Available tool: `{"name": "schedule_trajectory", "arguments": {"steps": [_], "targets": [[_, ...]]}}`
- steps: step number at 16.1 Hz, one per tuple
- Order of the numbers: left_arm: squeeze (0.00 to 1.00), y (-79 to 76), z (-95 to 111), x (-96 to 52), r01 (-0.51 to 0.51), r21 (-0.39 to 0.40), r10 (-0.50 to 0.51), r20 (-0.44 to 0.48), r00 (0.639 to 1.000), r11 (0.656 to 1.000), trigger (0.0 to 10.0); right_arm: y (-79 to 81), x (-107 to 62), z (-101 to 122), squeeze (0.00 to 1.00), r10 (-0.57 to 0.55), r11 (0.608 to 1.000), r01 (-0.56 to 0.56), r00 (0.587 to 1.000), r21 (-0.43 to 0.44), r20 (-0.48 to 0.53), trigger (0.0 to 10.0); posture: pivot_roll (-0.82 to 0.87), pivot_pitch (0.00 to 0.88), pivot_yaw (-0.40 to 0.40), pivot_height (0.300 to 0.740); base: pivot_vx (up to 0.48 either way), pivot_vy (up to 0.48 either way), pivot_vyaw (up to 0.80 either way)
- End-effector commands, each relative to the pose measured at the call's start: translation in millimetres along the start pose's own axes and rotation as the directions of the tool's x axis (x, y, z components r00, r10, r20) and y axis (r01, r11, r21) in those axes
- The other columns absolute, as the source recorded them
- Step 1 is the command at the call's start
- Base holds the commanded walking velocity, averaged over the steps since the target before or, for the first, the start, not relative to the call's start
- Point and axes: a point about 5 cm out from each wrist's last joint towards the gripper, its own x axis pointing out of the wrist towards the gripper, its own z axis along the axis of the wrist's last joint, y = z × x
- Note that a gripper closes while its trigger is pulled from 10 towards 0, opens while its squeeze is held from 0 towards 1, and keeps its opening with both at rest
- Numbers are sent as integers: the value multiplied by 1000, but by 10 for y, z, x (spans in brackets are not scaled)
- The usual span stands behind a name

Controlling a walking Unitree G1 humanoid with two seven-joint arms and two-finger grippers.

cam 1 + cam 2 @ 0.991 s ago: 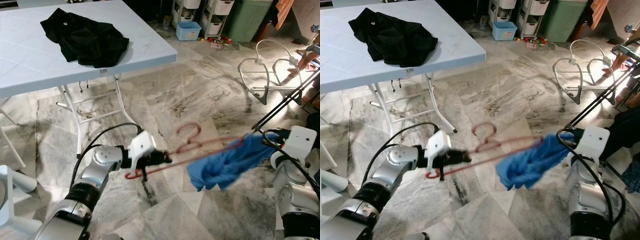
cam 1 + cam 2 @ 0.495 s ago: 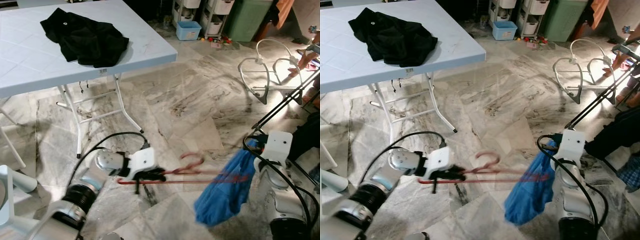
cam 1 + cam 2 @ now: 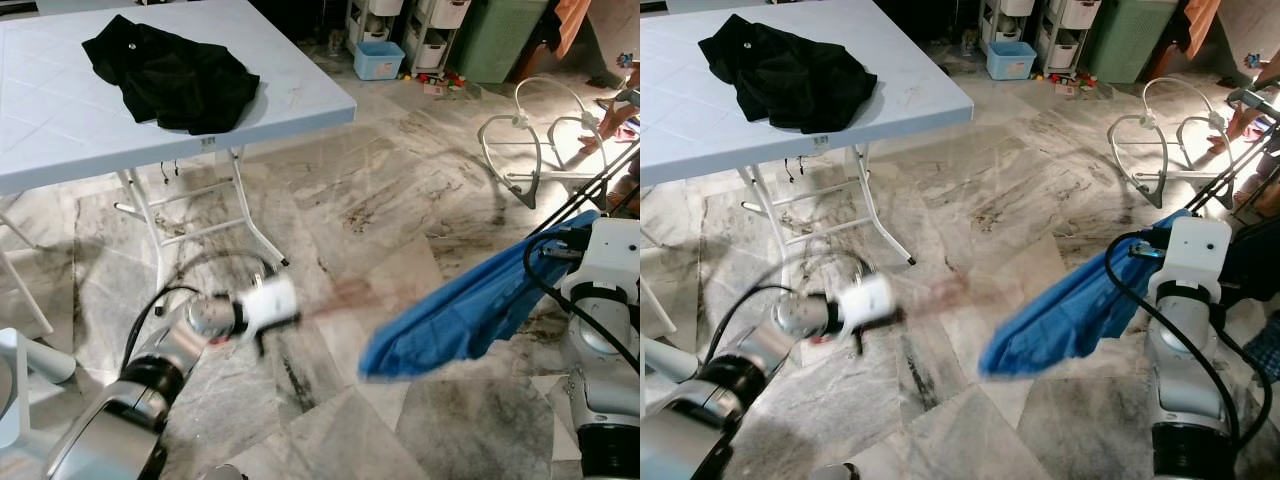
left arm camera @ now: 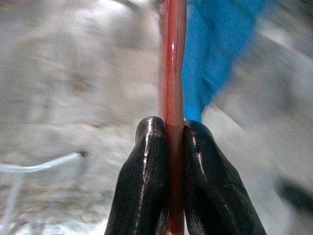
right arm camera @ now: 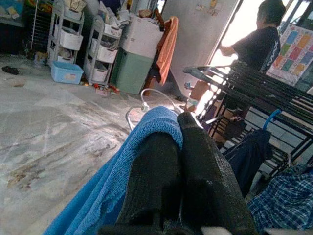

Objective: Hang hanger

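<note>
step: draw hanger away from cloth | left gripper (image 4: 168,147) fingers pinch red hanger (image 4: 172,63) bar | right gripper (image 5: 178,147) fingers pinch blue cloth (image 3: 470,315) hanging from them alone | I keep both grips firm, move hanger left, away from the cloth

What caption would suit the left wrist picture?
Left gripper clamped on a red hanger, blue cloth beyond.
</note>
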Motion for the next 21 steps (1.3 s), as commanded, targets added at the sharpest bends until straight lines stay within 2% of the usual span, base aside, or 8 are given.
{"name": "schedule_trajectory", "arguments": {"steps": [1,3,6,8,10,12,15,21], "targets": [[0,92,91,19,-92,-37,94,48,994,995,0,-54,-12,38,0,-39,999,39,999,12,26,0,77,99,-128,740,0,0,0],[0,144,139,54,-210,-120,221,85,972,970,0,-133,-35,-90,0,-135,991,134,990,-7,-33,0,73,96,-125,740,0,0,0],[0,57,128,153,-293,-300,330,80,941,908,0,-215,-110,-280,0,-186,976,201,971,88,-152,0,72,83,-125,740,0,0,0],[0,-46,89,225,-404,-363,442,23,897,840,3137,-78,-238,-349,0,-97,985,122,977,126,-188,0,66,65,-123,740,0,0,0],[0,-100,-39,224,-555,-412,566,-107,817,723,5451,98,-446,-376,0,-8,991,35,979,130,-203,0,59,28,-113,740,0,0,0],[0,-99,-103,189,-612,-397,610,-149,778,684,10000,196,-566,-315,0,37,989,-10,983,151,-179,0,61,0,-95,740,0,0,0],[0,-40,-232,94,-703,-352,666,-241,706,618,10000,186,-699,-209,0,18,981,10,990,194,-140,0,66,0,-81,740,0,0,0],[0,149,-72,18,-624,-299,625,-106,774,722,10000,217,-887,-116,0,14,978,14,991,210,-131,0,87,0,-74,740,0,0,0]]}}
